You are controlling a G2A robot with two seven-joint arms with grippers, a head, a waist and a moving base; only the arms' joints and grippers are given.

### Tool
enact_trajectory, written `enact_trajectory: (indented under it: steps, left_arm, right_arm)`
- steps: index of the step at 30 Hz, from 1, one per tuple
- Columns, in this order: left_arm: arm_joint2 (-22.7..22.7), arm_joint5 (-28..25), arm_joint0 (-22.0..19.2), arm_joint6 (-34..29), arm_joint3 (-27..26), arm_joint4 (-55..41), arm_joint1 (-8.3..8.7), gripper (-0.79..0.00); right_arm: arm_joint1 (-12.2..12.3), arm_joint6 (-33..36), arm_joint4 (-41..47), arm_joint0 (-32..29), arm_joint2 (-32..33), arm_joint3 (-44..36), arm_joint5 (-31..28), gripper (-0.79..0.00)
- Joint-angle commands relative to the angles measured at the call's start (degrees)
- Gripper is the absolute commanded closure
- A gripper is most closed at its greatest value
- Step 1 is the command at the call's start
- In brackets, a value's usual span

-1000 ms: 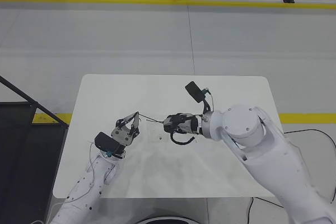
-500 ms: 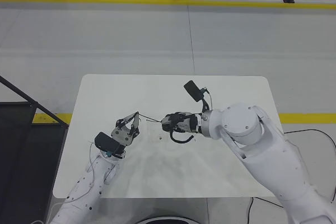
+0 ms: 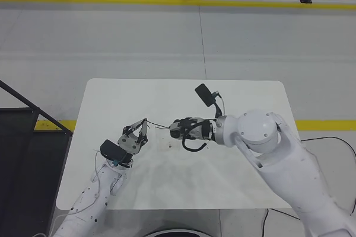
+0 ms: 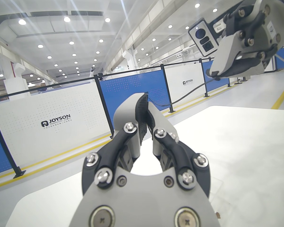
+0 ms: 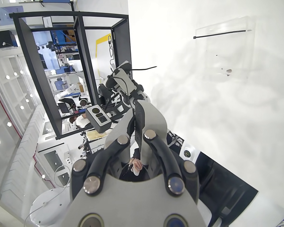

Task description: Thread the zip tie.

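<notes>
Over the middle of the flat white bench (image 3: 243, 183), a thin black plastic zip tie (image 3: 159, 125) hangs clear of the surface, stretched between the two arms. The left tool (image 3: 142, 124) is pinched together on one end of it and sits at nine o'clock from the right tool (image 3: 172, 129), whose fingers are likewise clamped on the other end. In the left wrist view the strap sags a little as it runs from the near tips up to the far tool. At six o'clock of the strap, a clear plastic sheet (image 5: 249, 48) lies flat on the bench. A second black zip tie (image 5: 219, 34) lies straight across the sheet.
</notes>
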Motion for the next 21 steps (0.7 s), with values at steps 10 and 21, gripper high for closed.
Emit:
enact_trajectory:
  steps: [10, 21]
  left_arm:
    - [0.00, 0.00, 0.00, 0.00, 0.00, 0.00, 0.00, 0.000]
    - [0.00, 0.00, 0.00, 0.00, 0.00, 0.00, 0.00, 0.000]
  right_arm:
    - [0.18, 0.59, 2.25, -0.65, 1.73, -0.61, -1.60, 0.000]
    - [0.16, 0.90, 3.76, -0.99, 2.13, -0.23, -3.60, 0.000]
